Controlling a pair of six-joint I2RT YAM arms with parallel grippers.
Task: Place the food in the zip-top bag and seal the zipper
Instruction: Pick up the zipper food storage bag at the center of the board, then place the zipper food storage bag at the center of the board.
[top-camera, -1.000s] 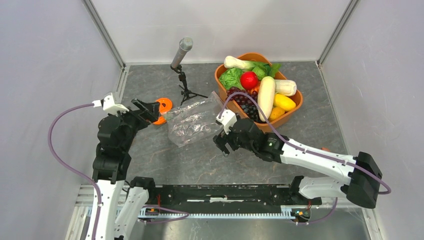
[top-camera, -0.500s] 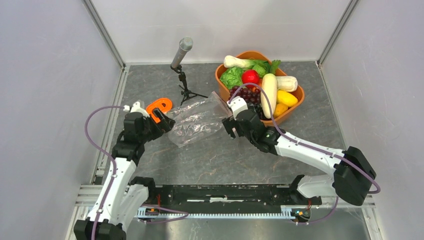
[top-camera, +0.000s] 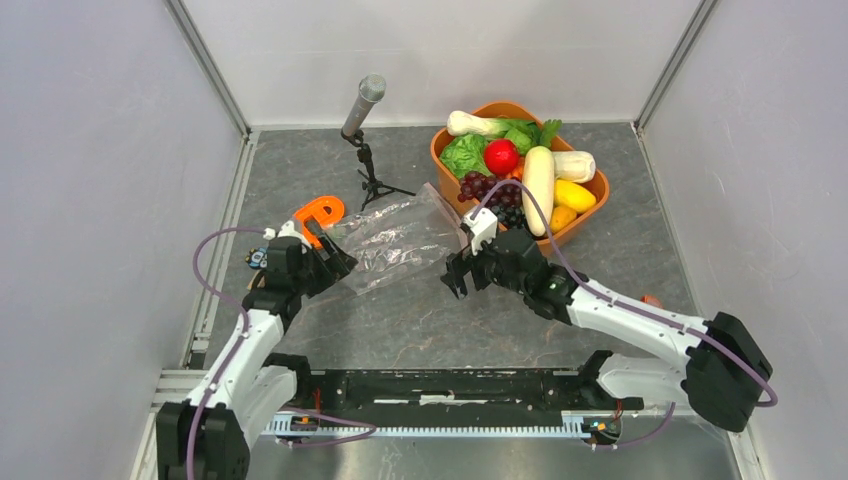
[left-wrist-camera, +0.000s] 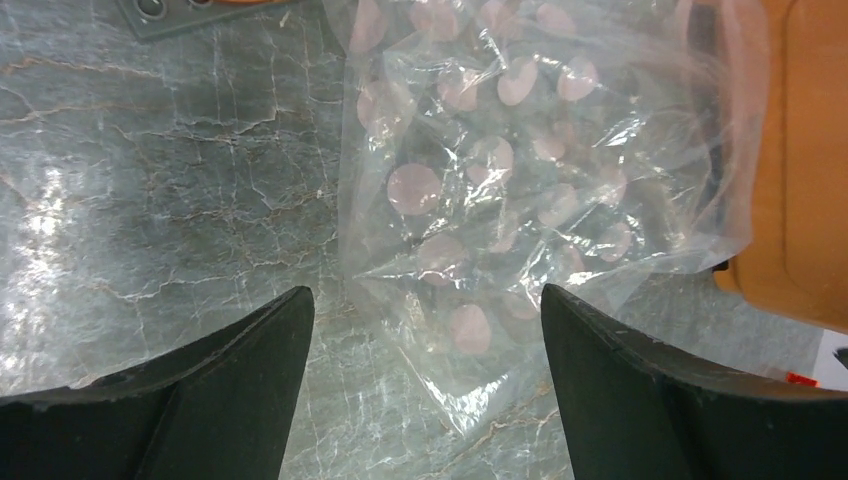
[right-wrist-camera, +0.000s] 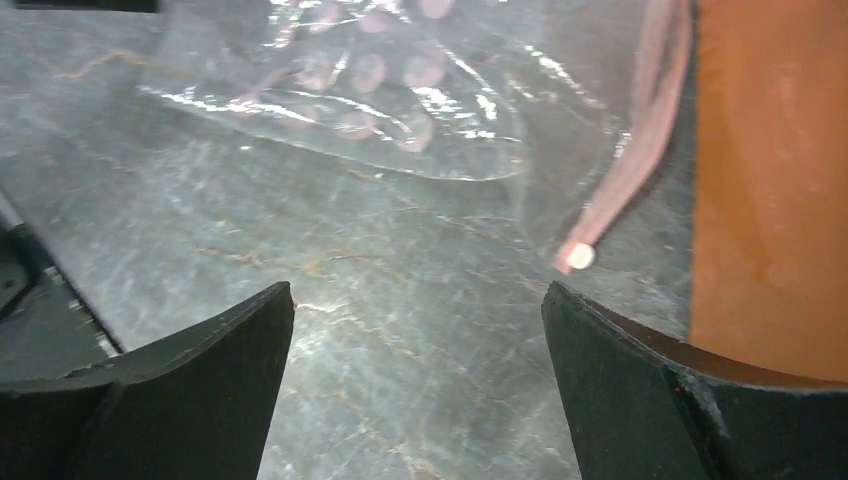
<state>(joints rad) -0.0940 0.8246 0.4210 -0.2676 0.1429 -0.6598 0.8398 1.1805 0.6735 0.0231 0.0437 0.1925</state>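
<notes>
The clear zip-top bag (top-camera: 395, 243) lies flat and empty on the table, its pinkish zipper (top-camera: 447, 213) at the end by the orange tub (top-camera: 592, 205). The food is in the tub: a purple grape bunch (top-camera: 488, 190), a red piece (top-camera: 500, 157), a yellow piece (top-camera: 573, 197) and green lettuce (top-camera: 461, 156). My left gripper (top-camera: 335, 268) is open and empty at the bag's near-left corner, which lies between its jaws in the left wrist view (left-wrist-camera: 470, 330). My right gripper (top-camera: 455, 281) is open and empty just short of the zipper end (right-wrist-camera: 630, 170).
A microphone on a small tripod (top-camera: 364, 105) stands behind the bag. An orange plastic piece (top-camera: 318, 213) lies at the bag's left end. The tub wall (right-wrist-camera: 770, 200) is close on the right of my right gripper. White squash pieces (top-camera: 538, 176) also fill the tub.
My left arm has come down and its gripper has moved to the bag's near-left corner. My right gripper has barely moved, staying by the bag's zipper end.
</notes>
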